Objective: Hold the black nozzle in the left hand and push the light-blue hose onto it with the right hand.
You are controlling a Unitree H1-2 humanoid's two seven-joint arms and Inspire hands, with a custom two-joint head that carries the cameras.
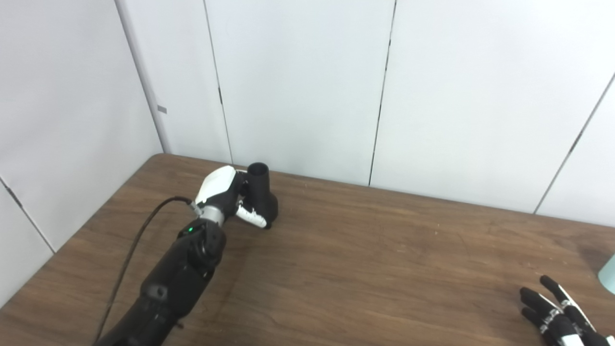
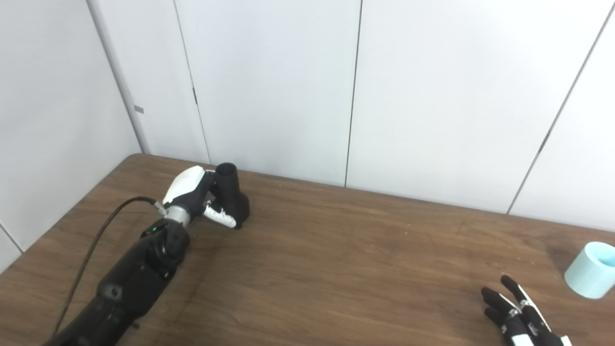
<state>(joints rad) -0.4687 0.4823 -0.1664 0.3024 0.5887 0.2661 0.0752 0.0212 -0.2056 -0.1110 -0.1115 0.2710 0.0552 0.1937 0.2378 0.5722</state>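
Black nozzle [image 2: 231,194] grasped by left hand [image 2: 194,194], right hand [image 2: 521,315] cropped, fingers spread, light-blue hose [image 2: 590,270] half cut off.

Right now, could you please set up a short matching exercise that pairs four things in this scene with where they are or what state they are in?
Things:
1. black nozzle
2. light-blue hose
3. left hand
4. right hand

Places or states:
A. open, fingers spread, at the near right of the table
B. lying alone near the table's right edge
C. upright at the far left, opening facing up
D. wrapped around a black part

Pairs: 1-C, 2-B, 3-D, 4-A
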